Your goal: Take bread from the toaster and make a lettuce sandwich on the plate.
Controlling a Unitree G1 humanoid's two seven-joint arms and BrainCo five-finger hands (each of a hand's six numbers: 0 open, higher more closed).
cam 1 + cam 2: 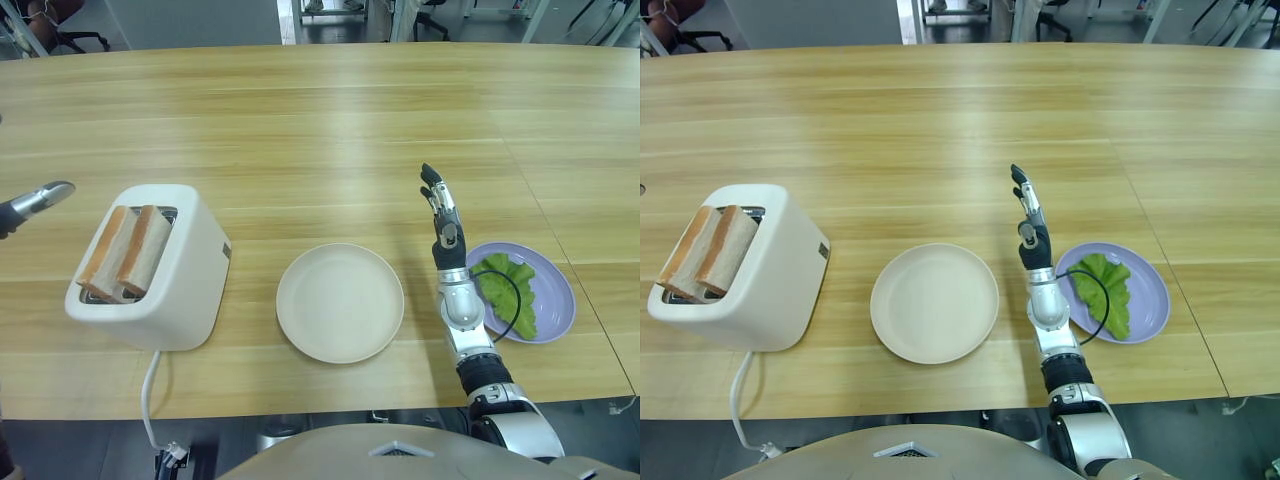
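Two slices of bread (pixel 125 250) stood in the white toaster (pixel 180 290) at the table's (pixel 300 130) left; the cream plate (pixel 340 302) lay bare just right of it; lettuce (pixel 510 285) rested on a purple plate (pixel 555 290); between the plates the right hand (pixel 442 215) rose, fingers straight and together, holding nothing; the left hand (pixel 35 200) moved in the air at the left edge, its state impossible to tell.

No lettering is legible; the dark mark (pixel 227 253) on the toaster (pixel 185 295) is unreadable.

Tabletop (pixel 252 312) gap between toaster (pixel 175 295) and plate (pixel 340 302); 2 bread slices (pixel 125 250) proud of slots.
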